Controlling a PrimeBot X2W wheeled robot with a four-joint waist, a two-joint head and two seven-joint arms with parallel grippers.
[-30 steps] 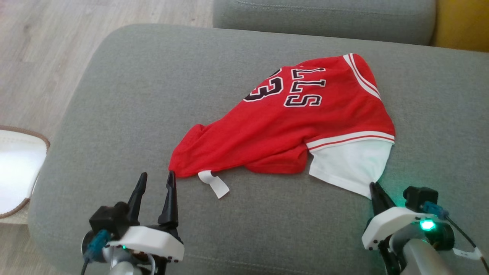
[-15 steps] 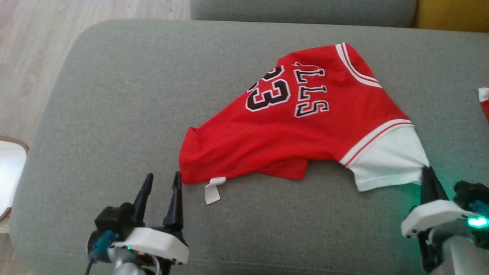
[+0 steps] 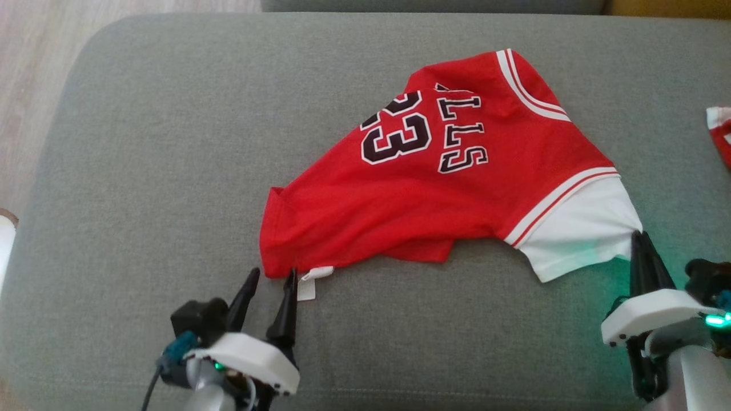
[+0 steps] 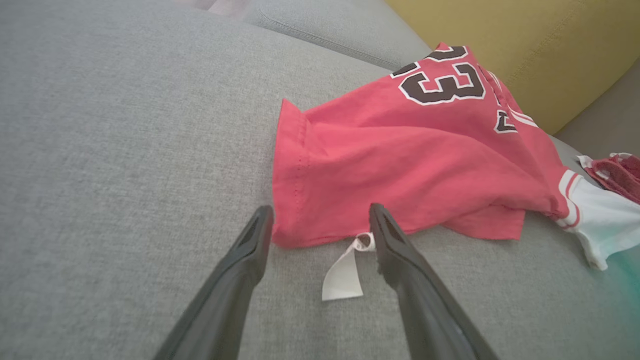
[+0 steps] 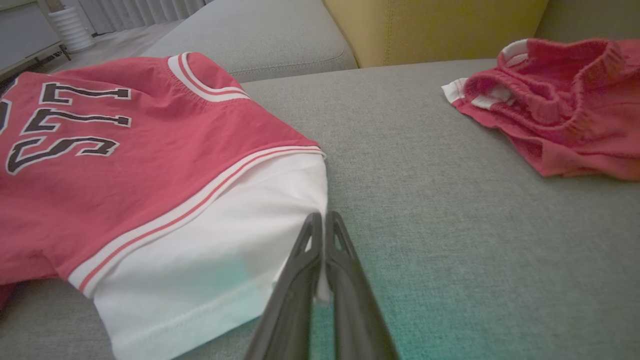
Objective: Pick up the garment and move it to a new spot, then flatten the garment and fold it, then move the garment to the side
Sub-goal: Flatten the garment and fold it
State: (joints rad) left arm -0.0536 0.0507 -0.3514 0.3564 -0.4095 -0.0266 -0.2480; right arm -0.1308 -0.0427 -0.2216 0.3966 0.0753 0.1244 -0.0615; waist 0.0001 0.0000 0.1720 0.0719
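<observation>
A grey sofa cushion (image 3: 143, 171) holds a crumpled red jersey (image 3: 434, 200) at its middle. The right gripper (image 3: 638, 240) is pinched tight on the white sleeve (image 3: 577, 240). The left gripper (image 3: 274, 274), fingers apart, straddles the hem corner and should close on cloth, not the loose label (image 3: 306, 290).

Black tapered jaws, white wrist housings (image 3: 245, 361)

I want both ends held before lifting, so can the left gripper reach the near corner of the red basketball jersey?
Probably yes: the left gripper is open, straddling the hem corner of the red basketball jersey, with only a small white tag lying there.
</observation>
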